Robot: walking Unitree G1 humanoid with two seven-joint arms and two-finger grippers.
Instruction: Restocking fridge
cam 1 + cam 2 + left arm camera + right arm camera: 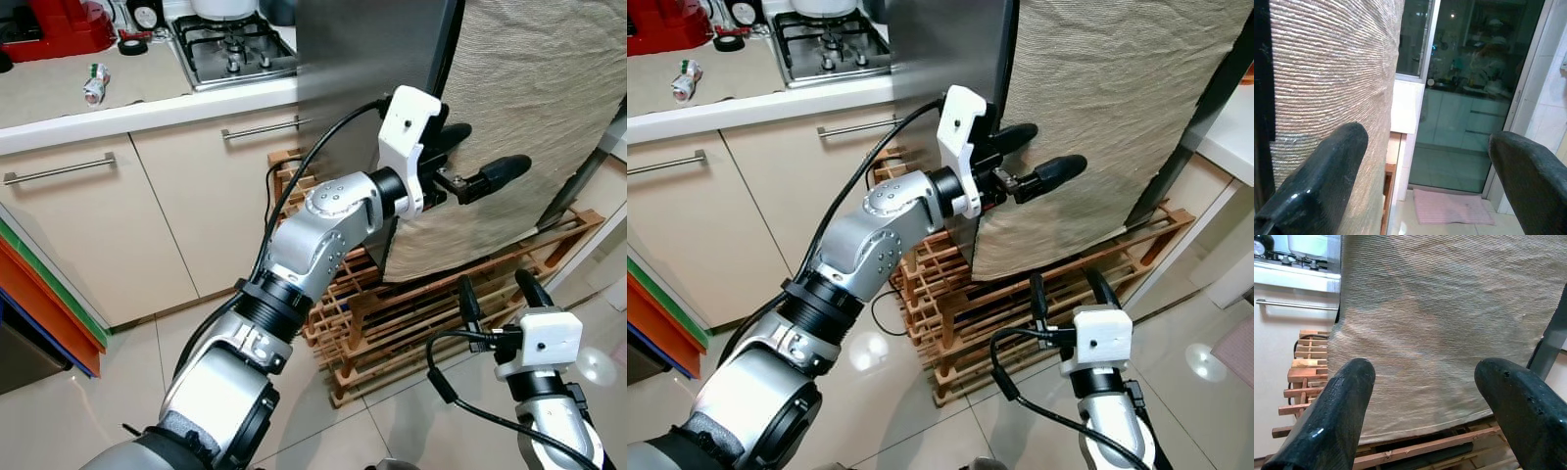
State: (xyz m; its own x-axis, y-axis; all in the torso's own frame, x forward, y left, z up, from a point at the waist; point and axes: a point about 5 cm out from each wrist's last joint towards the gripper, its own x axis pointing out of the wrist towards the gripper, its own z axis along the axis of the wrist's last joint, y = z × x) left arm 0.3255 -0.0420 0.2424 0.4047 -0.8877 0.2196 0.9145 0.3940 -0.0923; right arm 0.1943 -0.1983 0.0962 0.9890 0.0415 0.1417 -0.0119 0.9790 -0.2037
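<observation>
We see the left claw (468,159) spread, empty, beside the cloth-draped fridge (529,108); right claw (498,294) spread low. Risk: fingers snagging the cloth (1449,323), missing the door edge.

The left arm reaches up across the middle of the frame, its left gripper (468,157) at upper right with jaws spread. At lower right, the right gripper (500,291) points upward, jaws apart.

The kitchen was evenly and brightly lit from overhead, with lamp glare spots on the glossy floor tiles (1205,360). Head views were sharp. In the wrist views, the near black fingers (1342,406) were soft, and the glass door (1469,98) looked dim.
</observation>
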